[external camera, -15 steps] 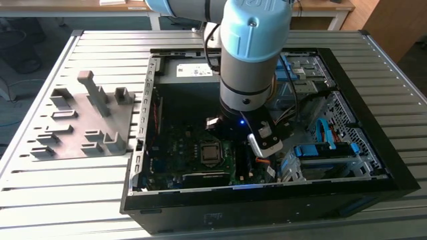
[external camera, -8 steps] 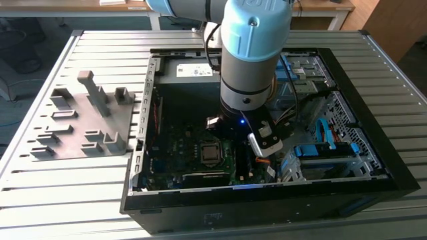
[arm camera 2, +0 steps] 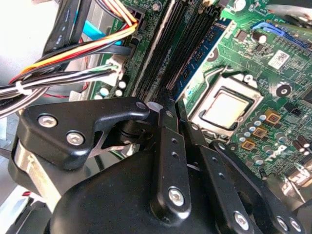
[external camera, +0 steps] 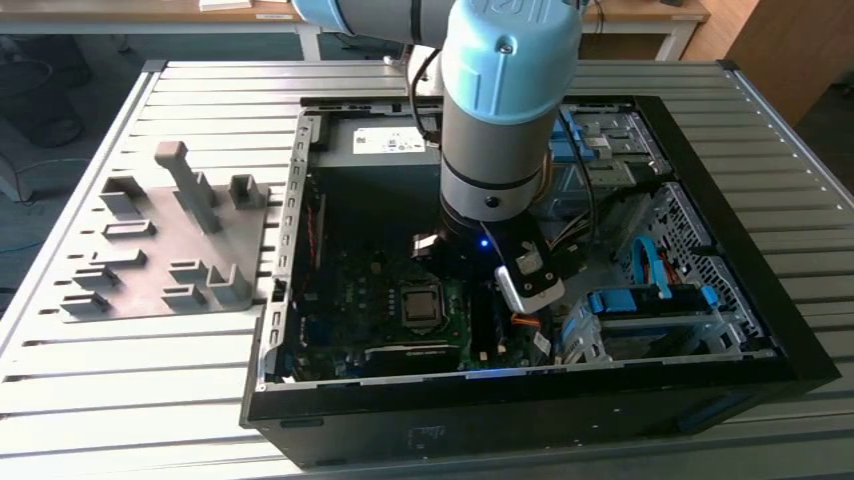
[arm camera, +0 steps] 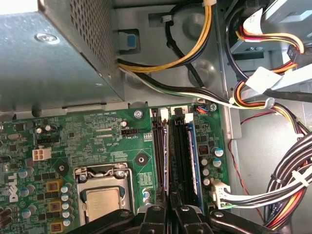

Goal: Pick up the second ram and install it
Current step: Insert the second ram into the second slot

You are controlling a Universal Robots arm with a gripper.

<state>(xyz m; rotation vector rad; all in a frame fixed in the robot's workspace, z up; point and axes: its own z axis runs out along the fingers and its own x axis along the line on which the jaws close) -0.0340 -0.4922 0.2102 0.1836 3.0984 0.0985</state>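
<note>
Tool (arm camera: 168, 214) fingers (arm camera 2: 168, 146) sit pinched close together over the memory slots (arm camera: 178, 151) beside the processor socket (arm camera: 100, 200). A memory stick (arm camera: 194, 156) stands seated in one slot. Most printed board lettering is too small to read.

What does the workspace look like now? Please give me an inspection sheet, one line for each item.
Surface: slatted metal table carrying an open computer case.
Job's things: a blue-labelled memory stick stands in one of the memory slots; whether it is the second ram, cannot tell.
Clutter: grey fixture plate at the exterior view's left of the case.
Gripper: gripper low over the memory slots.
Cables: coloured wire bundles beside the slots.
Surroundings: wooden furniture behind the table.
</note>
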